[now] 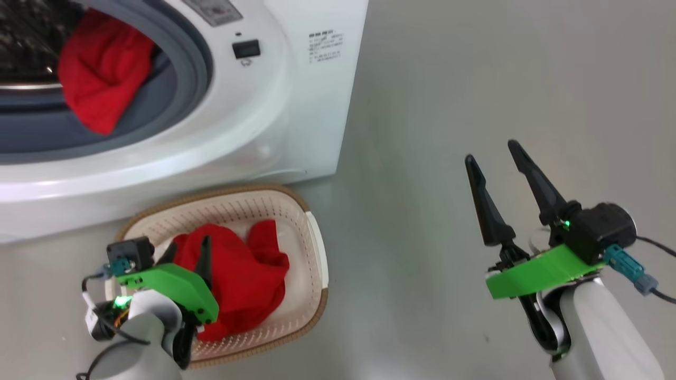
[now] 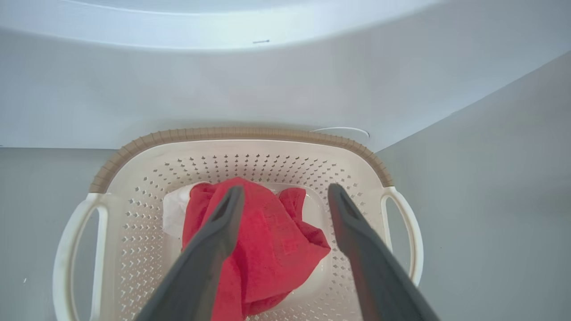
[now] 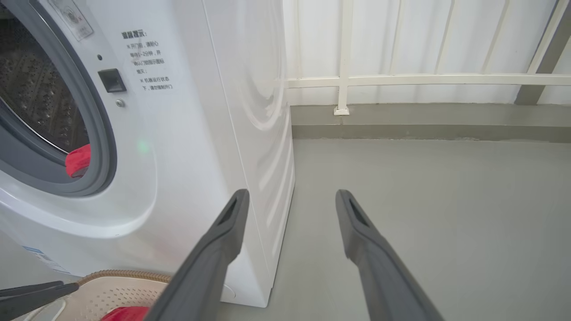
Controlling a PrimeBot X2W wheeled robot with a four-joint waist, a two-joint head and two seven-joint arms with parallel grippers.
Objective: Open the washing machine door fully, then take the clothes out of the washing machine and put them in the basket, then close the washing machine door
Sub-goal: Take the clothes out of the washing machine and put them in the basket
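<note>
Washer (image 1: 296, 105): a white front-loader at the upper left of the head view. Its round mouth is uncovered.
Drum (image 1: 26, 42): perforated steel, dark inside, ringed by a grey seal (image 1: 195, 58).
Drum cloth (image 1: 103, 68): 1 red bunched piece that lies in the lower part of the mouth. Its lower end drapes down onto the seal.
Basket (image 1: 237, 208): cream and perforated, with a brown rim. It stands on the floor just in front of the washer's base; whether the 2 touch cannot be told.
Basket cloth (image 1: 248, 279): 1 red crumpled piece on the basket's bottom, inside the walls and apart from the drum cloth.
White patch (image 2: 174, 209): it shows under the basket cloth's edge in the left wrist view. Whether it is cloth or a label cannot be told.
Left gripper (image 2: 285, 191): it is over the basket, pointing down into it. Its 2 fingers are spread wide and hold nothing. 1 finger crosses in front of the basket cloth; whether it touches the cloth cannot be told.
Right gripper (image 1: 490, 151): it is well to the right of the washer and basket, above bare floor. Its 2 fingers are wide apart and empty.
Floor (image 1: 475, 79): grey and smooth.
Rail (image 3: 424, 80): white bars against a white wall, beyond the washer's side in the right wrist view.
</note>
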